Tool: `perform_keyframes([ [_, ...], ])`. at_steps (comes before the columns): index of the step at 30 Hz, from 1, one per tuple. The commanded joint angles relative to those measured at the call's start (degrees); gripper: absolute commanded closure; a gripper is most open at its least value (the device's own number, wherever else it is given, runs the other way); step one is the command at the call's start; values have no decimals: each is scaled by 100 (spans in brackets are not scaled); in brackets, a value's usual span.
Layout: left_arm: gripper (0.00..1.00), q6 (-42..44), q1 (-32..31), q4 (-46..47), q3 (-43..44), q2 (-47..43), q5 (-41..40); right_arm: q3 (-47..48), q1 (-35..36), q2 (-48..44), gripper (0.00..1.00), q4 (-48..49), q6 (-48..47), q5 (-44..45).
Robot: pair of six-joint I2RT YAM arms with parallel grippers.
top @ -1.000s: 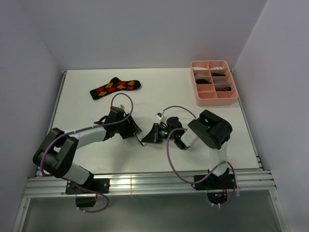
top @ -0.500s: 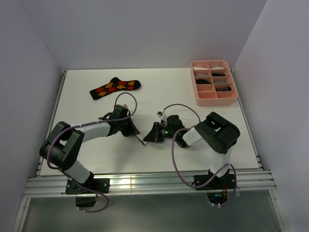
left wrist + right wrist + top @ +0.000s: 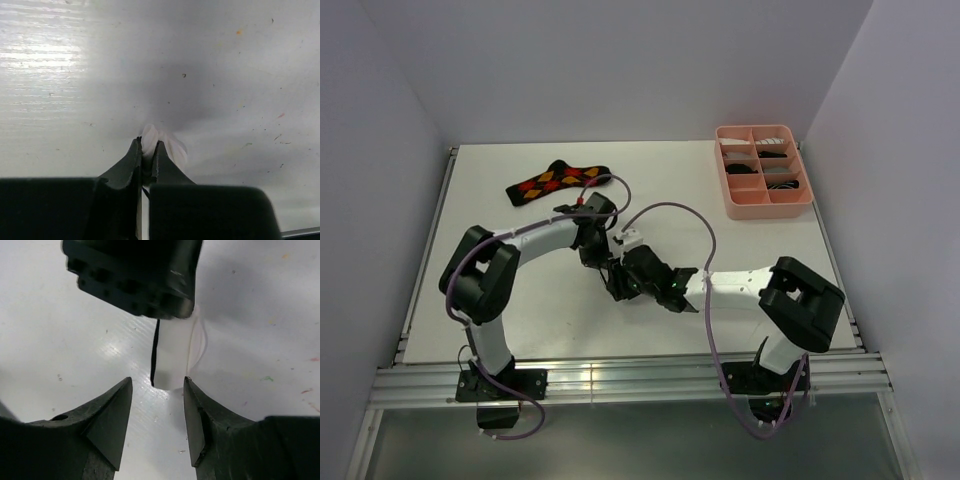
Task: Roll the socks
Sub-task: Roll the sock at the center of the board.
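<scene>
Left wrist: clamps left claw (image 3: 148, 144) on white sock (image 3: 172, 150), right claw (image 3: 156, 385) apart beside; seems limp, light, best pinched at fold.

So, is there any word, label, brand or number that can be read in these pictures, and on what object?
None can be read in any view.
The argyle sock shows only diamonds.
The pink tray bears no visible label.
The left claw, shut on the white sock, and the open right claw show no markings.
</scene>
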Motion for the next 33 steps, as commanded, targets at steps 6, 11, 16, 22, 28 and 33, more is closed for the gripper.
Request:
perform_keyframes([
  [6, 99, 403, -147, -1413, 810, 780, -163, 968, 900, 468, 44, -945, -1028, 2452],
  [11, 99, 631, -173, -2028, 1293, 1124, -277, 1478, 1340, 1013, 44, -1192, -1283, 2998],
  [16, 99, 719, -226, -2223, 1461, 1309, -338, 1847, 1508, 1540, 43, -1464, -1266, 3463],
  [22, 99, 772, -296, -2240, 1417, 1406, -303, 2146, 1525, 2024, 43, -1789, -1213, 3772],
  [28, 99, 825, -349, -2240, 1391, 1476, -286, 2218, 1525, 2306, 46, -2001, -1081, 4018],
  [33, 98, 825, -367, -2188, 1364, 1423, -198, 2007, 1508, 2218, 58, -1737, -1037, 3641],
])
